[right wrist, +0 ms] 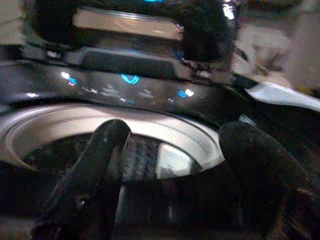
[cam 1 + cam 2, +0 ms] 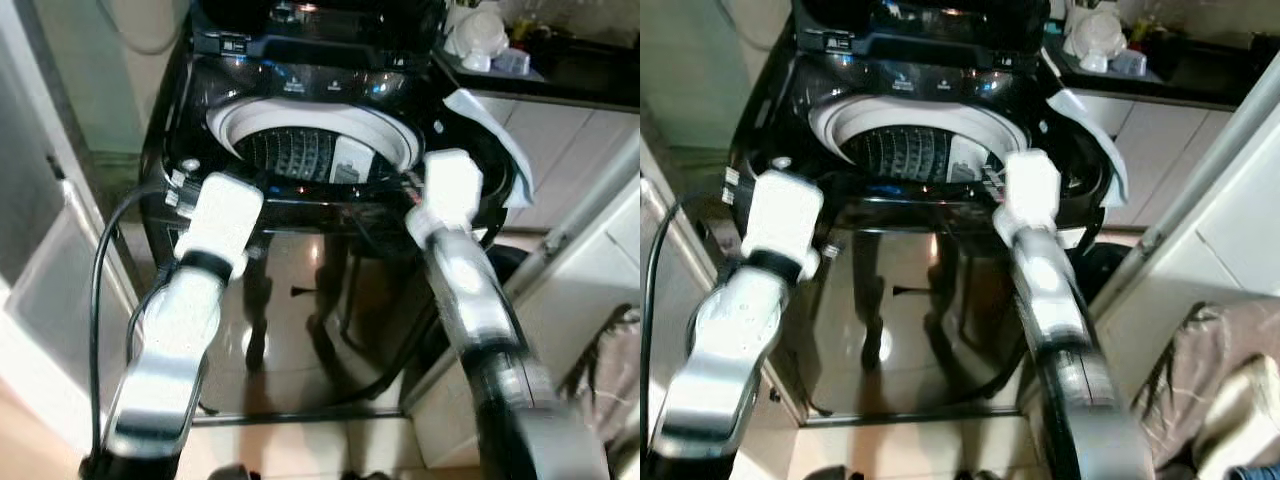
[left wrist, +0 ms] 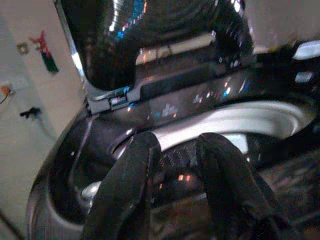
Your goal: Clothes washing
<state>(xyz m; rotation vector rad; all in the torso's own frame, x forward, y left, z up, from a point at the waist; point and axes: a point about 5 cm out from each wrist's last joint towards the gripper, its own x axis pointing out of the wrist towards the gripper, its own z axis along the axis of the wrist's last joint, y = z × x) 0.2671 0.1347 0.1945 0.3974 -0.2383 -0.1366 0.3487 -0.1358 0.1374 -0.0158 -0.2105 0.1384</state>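
Cramped laundry corner, glossy floor [image 2: 290, 330] near; black top-loading washing machine [image 2: 300, 200] straight ahead, lid [image 2: 320, 20] raised at far side, white drum ring [image 2: 310, 120] exposed; no clothes visible inside; white cloth [image 2: 500, 130] draped at machine's right edge; tabletop [image 2: 580, 75] far right carries white crockery [image 2: 480, 35]; left tool [image 3: 175, 185] over near-left rim, fingers spread apart, grasping nothing; right tool [image 1: 175, 175] over near-right rim, spread wider, likewise empty.
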